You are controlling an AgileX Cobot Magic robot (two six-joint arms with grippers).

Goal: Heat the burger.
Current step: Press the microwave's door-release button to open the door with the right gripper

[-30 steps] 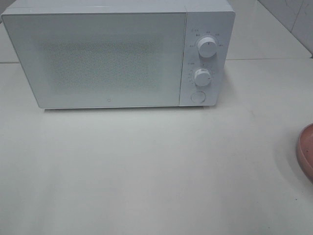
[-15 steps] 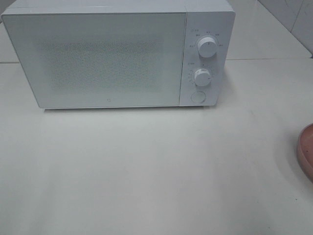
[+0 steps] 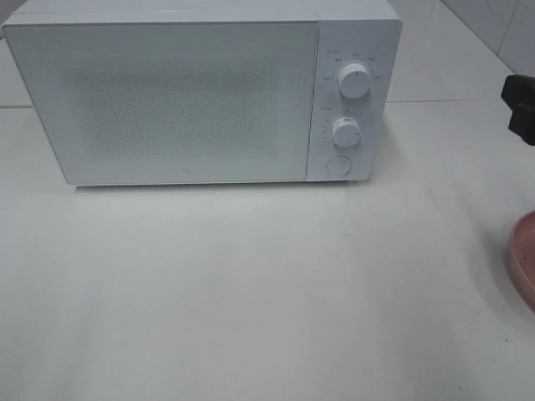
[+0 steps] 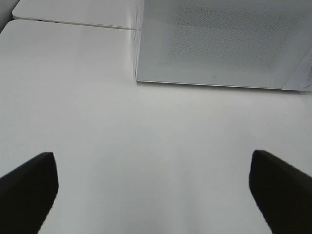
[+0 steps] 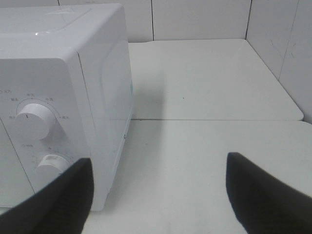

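No view shows the burger. The white microwave (image 3: 201, 92) stands at the back of the table with its door shut; its two dials (image 3: 354, 82) and round button (image 3: 338, 164) are on its right panel. My right gripper (image 3: 520, 109) shows at the right edge, to the right of the microwave and above the table. In the right wrist view my right gripper (image 5: 158, 195) is open and empty, with the microwave's side (image 5: 105, 97) and dials (image 5: 31, 119) close by. My left gripper (image 4: 153, 195) is wide open and empty over bare table in front of the microwave door (image 4: 219, 44).
A pink plate (image 3: 525, 255) sits at the right edge of the table, cut off by the frame, with nothing on the part that shows. A tiled wall (image 5: 287, 44) rises behind and to the right of the table. The white table (image 3: 251, 292) stretches in front of the microwave.
My right gripper has come into the exterior high view at the right edge, where no arm showed before. The microwave and plate have not moved.
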